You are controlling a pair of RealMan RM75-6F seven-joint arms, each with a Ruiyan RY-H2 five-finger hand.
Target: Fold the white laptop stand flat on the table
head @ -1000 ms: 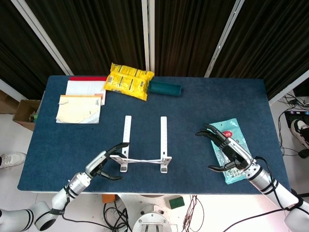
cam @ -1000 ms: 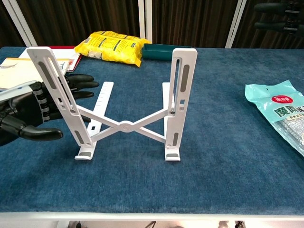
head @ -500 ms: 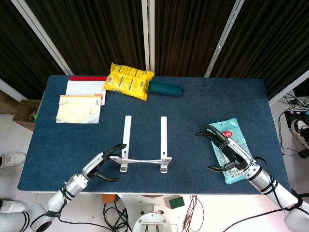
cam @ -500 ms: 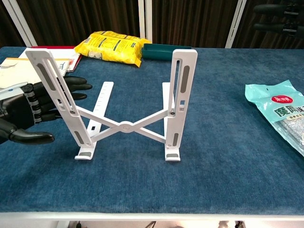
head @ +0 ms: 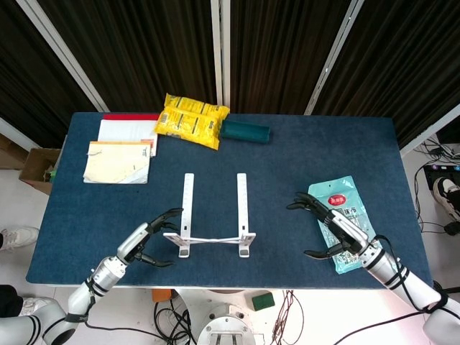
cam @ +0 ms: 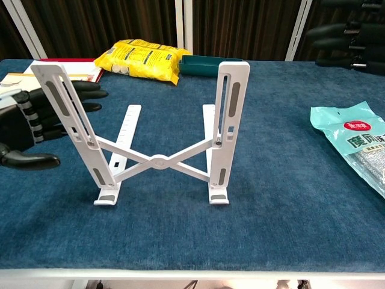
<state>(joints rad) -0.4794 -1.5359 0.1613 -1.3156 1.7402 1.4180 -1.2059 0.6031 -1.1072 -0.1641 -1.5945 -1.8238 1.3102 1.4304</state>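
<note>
We had both robot hands, left (cam: 27, 129) and right (head: 334, 230), spread empty flanking the upright laptop stand (cam: 159, 159), likely for squeezing it flat.

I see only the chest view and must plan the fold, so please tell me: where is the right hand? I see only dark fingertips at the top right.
Observer: In the head view the right hand hovers over the left edge of the teal packet, well right of the white laptop stand.
Operator: Does it hold anything?
Observer: No, its fingers are spread and hold nothing.
Operator: And the left hand from above?
Observer: The left hand is at the stand's near left corner, fingers spread toward it; whether they touch it I cannot tell.
</note>
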